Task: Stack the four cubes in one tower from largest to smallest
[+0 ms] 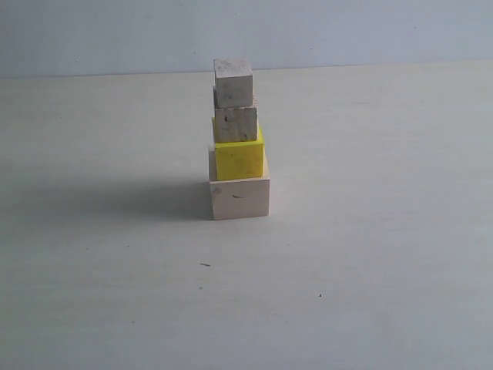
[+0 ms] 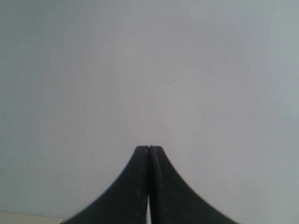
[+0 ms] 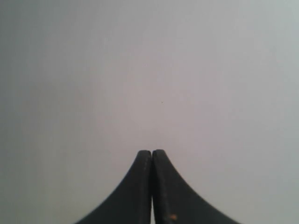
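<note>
Since the tower (image 1: 237,139) is stacked largest cube lowest for stability, both hands, left hand (image 2: 148,148) and right hand (image 3: 152,152), are seen closed, empty.

There's the tower (image 1: 238,146), standing on the table (image 1: 370,247) just left of the middle, with the wall (image 1: 347,31) behind it. The bottom cube (image 1: 239,198) rests on the tabletop. The second cube (image 1: 239,162) sits on it, the third cube (image 1: 236,125) on that, and the top cube (image 1: 233,83) sits highest, set a touch to the left.
</note>
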You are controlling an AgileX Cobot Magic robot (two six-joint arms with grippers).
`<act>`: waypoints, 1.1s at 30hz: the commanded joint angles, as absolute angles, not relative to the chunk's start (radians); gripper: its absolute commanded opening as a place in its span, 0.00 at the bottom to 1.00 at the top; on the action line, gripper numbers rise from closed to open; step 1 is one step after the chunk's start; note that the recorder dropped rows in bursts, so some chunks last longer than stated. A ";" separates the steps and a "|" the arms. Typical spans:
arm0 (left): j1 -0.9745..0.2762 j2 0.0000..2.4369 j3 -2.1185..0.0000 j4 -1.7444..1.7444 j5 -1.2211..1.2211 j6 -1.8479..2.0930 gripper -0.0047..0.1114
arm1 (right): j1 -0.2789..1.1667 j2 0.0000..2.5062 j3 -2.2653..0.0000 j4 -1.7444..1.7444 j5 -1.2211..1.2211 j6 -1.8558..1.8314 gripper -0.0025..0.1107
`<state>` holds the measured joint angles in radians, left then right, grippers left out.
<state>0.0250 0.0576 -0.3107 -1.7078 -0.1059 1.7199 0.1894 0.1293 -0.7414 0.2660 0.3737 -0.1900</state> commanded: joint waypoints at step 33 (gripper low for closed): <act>0.053 0.000 -0.060 -0.088 0.215 0.199 0.04 | 0.186 0.125 -0.735 0.271 0.376 -0.187 0.02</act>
